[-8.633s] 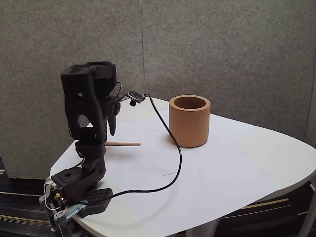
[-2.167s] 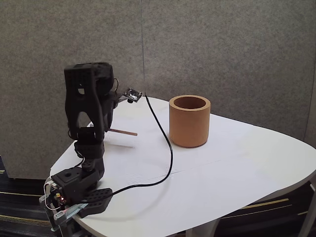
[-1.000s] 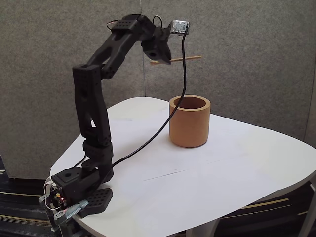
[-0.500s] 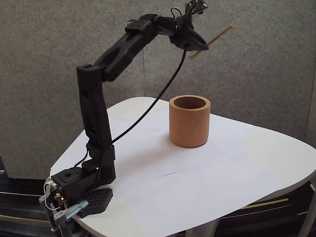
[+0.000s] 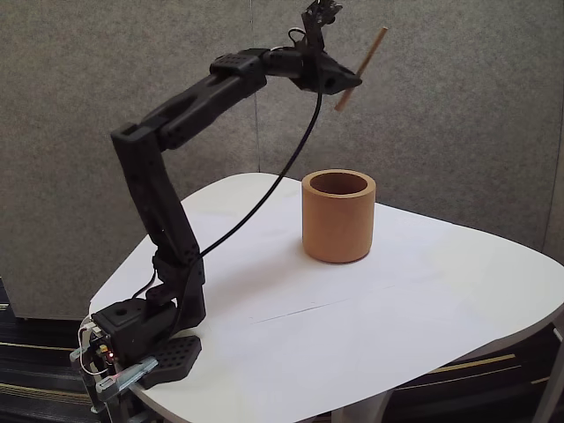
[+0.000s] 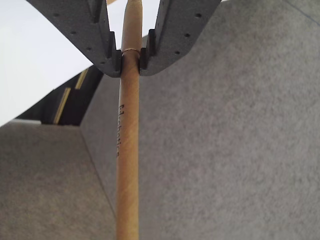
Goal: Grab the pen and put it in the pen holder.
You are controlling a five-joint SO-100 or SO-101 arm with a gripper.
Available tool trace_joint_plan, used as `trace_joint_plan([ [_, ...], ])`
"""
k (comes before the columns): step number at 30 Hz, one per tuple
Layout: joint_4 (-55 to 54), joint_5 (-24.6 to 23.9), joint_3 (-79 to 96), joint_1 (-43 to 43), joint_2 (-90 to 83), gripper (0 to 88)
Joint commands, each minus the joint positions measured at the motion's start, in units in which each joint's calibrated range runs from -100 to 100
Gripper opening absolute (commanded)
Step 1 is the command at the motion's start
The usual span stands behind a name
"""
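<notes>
High above the table [image 5: 423,300], the pen [image 5: 359,69] tilts steeply, clamped near its lower end by the gripper [image 5: 345,84]. In the wrist view the jaws pinch the pen [image 6: 128,160]. The holder [image 5: 338,217] stands below, well apart.

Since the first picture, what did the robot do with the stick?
The gripper took the pen off the table and lifted it high above the cup, tilting it from flat to steeply slanted. The cup stayed where it was.
</notes>
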Motion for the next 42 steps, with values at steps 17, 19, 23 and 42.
trace_joint_plan([
  [17,-41.10,6.94,31.41,-0.40,-11.02,0.7],
  [19,-43.31,7.46,31.50,-0.32,-10.86,0.7],
  [23,-44.83,7.67,35.65,-0.11,-10.78,0.7],
  [42,-55.51,9.04,51.81,-0.18,-6.39,0.7],
])
